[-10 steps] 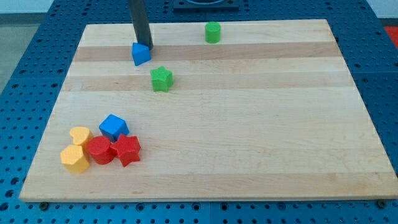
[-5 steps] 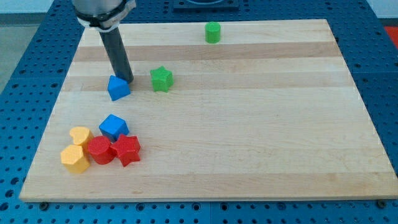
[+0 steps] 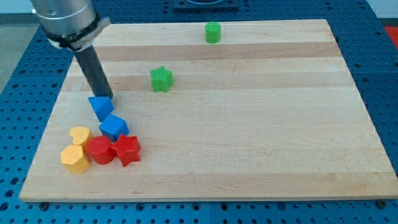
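Note:
My tip [image 3: 106,97] rests against the upper edge of a blue triangular block [image 3: 100,106] at the view's left. Right below that block, touching or nearly touching it, sits a blue cube [image 3: 113,127]. Under the cube lies a tight cluster: a red cylinder [image 3: 99,150], a red star [image 3: 127,150], a yellow heart [image 3: 80,134] and a yellow block [image 3: 74,158]. A green star [image 3: 161,79] stands apart, to the right of my tip.
A green cylinder-like block [image 3: 213,32] stands near the top edge of the wooden board [image 3: 249,124]. Blue perforated table surrounds the board on all sides.
My tip has travelled down and to the left, pushing the blue triangular block from near the top of the board to just above the blue cube. The other blocks stayed put.

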Robot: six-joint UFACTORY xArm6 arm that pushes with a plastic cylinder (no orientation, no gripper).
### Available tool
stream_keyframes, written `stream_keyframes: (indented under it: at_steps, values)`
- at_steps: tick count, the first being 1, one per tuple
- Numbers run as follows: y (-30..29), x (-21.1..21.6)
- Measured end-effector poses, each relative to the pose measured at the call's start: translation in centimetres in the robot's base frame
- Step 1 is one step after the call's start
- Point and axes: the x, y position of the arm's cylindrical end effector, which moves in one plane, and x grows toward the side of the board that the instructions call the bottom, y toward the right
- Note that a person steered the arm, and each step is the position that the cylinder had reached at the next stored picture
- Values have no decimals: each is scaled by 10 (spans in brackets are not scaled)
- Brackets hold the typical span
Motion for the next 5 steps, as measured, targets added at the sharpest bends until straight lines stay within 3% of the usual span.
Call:
stream_keyframes:
  at_steps: [3,5]
  values:
    - [-1,31]
    - [-1,-19]
